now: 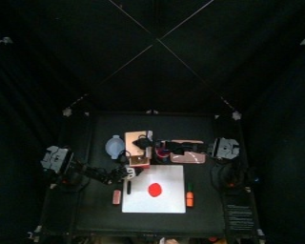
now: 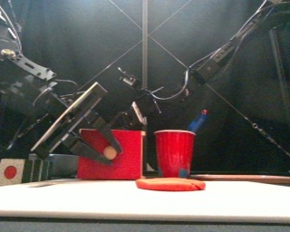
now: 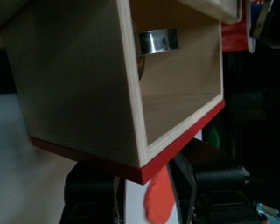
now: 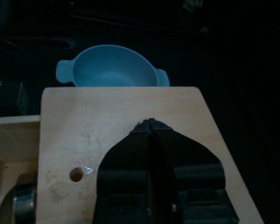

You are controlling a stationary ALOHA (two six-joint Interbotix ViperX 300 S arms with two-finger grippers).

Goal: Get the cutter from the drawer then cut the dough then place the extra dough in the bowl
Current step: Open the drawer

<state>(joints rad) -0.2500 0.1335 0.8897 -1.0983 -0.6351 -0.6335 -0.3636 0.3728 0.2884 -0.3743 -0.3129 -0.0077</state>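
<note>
Over on the left, the blue-grey bowl (image 4: 111, 68) sits on the tabletop (image 1: 102, 202) just beside the pale wooden box (image 4: 108, 131). The box's drawer stands pulled out toward the front. The left tool (image 3: 149, 172) is pinched on the handle of the red drawer front (image 2: 123, 161), one jaw on either side. The metal cutter (image 3: 157, 40) lies inside the open drawer at its far end, well back from the left tool. The whole length of the drawer floor lies bare between them, with the wooden side walls rising on both sides.

The right tool (image 4: 152, 129) comes in from the right and rests on the box's flat top. Its jaws are pressed together with nothing between them, and it points toward the bowl. From that wrist, only an edge of the cutter shows, down past the lid's edge.

To the right of the drawer front stands the red cup (image 2: 176, 152), with the blue toy knife (image 2: 198, 120) sticking up out of it. In front of the cup, the flat red dough (image 2: 170, 184) lies on the white cutting board (image 2: 148, 204), apart from both tools.
</note>
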